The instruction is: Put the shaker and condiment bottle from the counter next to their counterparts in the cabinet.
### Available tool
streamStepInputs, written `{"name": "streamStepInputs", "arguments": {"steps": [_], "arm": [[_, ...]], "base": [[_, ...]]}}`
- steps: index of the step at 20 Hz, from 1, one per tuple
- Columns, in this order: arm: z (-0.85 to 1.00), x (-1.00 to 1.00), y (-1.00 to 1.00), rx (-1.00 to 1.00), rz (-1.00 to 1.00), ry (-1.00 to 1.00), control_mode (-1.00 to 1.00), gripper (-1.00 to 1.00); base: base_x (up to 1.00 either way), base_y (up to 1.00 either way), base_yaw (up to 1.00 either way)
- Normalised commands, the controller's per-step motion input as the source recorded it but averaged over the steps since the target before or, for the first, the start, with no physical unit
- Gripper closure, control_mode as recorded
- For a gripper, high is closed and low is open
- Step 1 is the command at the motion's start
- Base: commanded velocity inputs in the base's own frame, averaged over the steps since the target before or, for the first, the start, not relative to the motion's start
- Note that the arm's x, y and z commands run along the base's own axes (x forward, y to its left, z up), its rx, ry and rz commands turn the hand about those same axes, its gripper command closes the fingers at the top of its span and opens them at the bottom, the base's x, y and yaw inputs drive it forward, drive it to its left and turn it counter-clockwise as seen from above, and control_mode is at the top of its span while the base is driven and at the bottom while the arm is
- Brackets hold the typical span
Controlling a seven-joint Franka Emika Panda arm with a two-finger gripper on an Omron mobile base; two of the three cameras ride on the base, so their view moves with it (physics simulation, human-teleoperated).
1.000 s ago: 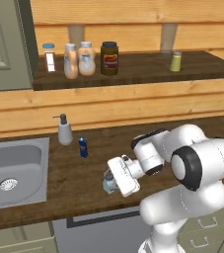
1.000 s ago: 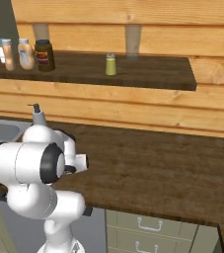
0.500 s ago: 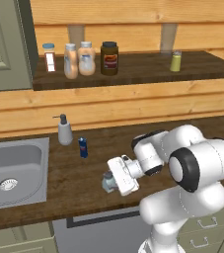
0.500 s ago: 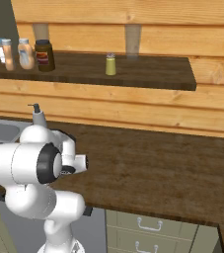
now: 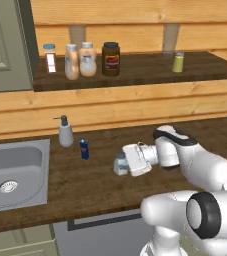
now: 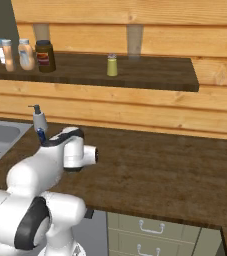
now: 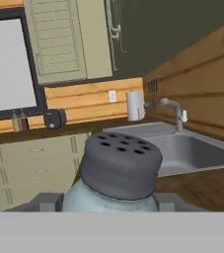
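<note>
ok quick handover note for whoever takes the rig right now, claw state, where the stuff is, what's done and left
Claw: shut on the small pale blue-green shaker with grey cap, low over the dark wood counter.
Both peach-orange bottles with whitish caps stand side by side on the cabinet shelf, so that half looks done.
Yellow-green shaker stands at the shelf's right.
Left: lift the held shaker and set it beside the yellow-green one.
</note>
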Motion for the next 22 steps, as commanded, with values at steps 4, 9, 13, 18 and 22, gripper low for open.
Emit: {"name": "streamStepInputs", "arguments": {"steps": [4, 9, 13, 18, 22], "arm": [[0.94, -0.10, -0.61, -0.09, -0.30, 0.21, -1.00, 1.00], [0.79, -0.06, -0.78, -0.07, -0.35, 0.25, -1.00, 1.00], [0.75, -0.08, -0.92, -0.04, -0.37, 0.15, -1.00, 1.00], [0.71, -0.30, -0.94, -0.06, -0.36, -0.04, -1.00, 1.00], [0.61, -0.39, -0.80, -0.07, -0.34, -0.17, -1.00, 1.00]], "base": [[0.00, 0.00, 0.00], [0.00, 0.00, 0.00], [0.00, 0.00, 0.00], [0.00, 0.00, 0.00], [0.00, 0.00, 0.00]]}}
